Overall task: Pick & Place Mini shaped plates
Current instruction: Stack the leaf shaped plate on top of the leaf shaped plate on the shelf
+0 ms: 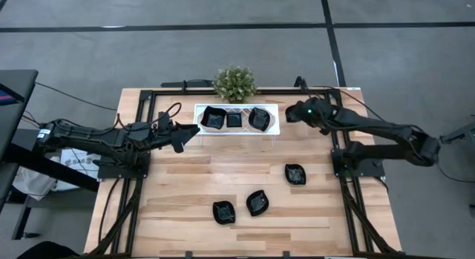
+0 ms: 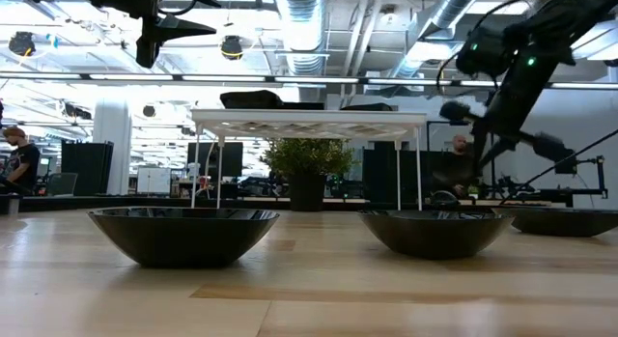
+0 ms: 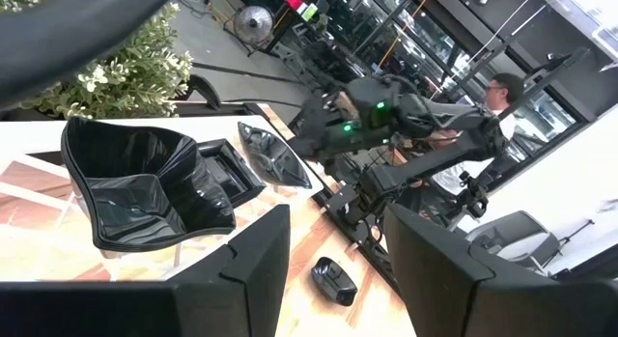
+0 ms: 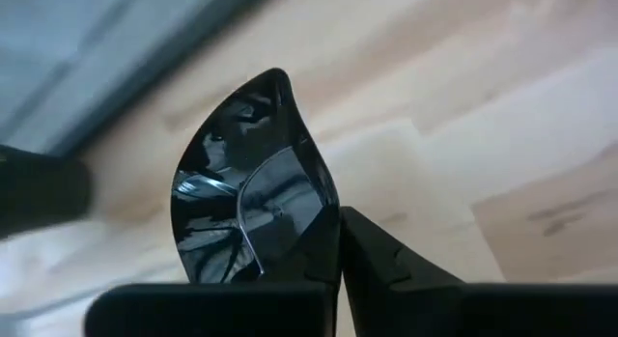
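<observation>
Pinching a mini shaped plate (image 4: 256,192) by its rim, the right gripper (image 1: 297,113) hangs just beside the white tray (image 1: 273,129). Carry it level, clearing the tray's edge; no free space lies beyond the three plates already seated. The left gripper (image 3: 333,269) waits partly open opposite.

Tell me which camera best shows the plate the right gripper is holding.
The right wrist view: the black plate fills it, its rim pinched in the shut right gripper. The high view hides the plate under that arm near the white tray. The low and left wrist views show the arm, but no plate I can make out.
</observation>
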`<act>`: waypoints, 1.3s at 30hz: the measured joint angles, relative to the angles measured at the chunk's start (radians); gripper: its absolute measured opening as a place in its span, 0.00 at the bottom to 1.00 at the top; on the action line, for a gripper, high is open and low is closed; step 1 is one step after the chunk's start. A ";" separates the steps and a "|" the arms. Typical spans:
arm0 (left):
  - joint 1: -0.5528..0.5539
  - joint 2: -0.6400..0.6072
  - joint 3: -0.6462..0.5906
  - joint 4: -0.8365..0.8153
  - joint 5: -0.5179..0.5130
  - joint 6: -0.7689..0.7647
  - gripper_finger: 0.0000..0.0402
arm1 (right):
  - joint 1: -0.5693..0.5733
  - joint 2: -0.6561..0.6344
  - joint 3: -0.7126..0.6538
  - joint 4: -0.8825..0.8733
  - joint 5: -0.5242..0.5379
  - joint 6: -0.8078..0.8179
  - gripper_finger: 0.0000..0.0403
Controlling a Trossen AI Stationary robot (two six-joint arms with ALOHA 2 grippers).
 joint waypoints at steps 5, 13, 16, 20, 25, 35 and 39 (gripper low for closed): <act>0.000 0.000 0.000 0.001 -0.003 0.000 0.43 | 0.026 -0.116 0.038 -0.010 0.078 -0.032 0.00; 0.000 0.000 0.000 0.005 -0.007 0.000 0.43 | 0.055 -0.183 0.219 0.021 0.044 -0.313 0.00; 0.000 0.000 0.000 0.005 -0.008 0.000 0.43 | 0.052 -0.161 0.307 0.022 -0.045 -0.462 0.00; 0.000 0.000 0.000 0.006 -0.007 0.000 0.43 | 0.040 -0.094 0.431 0.020 -0.230 -0.646 0.00; 0.000 0.000 0.000 0.006 -0.007 0.000 0.43 | 0.035 0.052 0.597 -0.020 -0.432 -0.872 0.00; 0.000 0.000 0.000 0.006 -0.007 0.000 0.43 | 0.035 0.374 0.883 -0.335 -0.612 -1.171 0.00; 0.000 0.000 0.000 0.006 -0.007 0.000 0.43 | 0.035 0.431 0.898 -0.367 -0.670 -1.203 0.00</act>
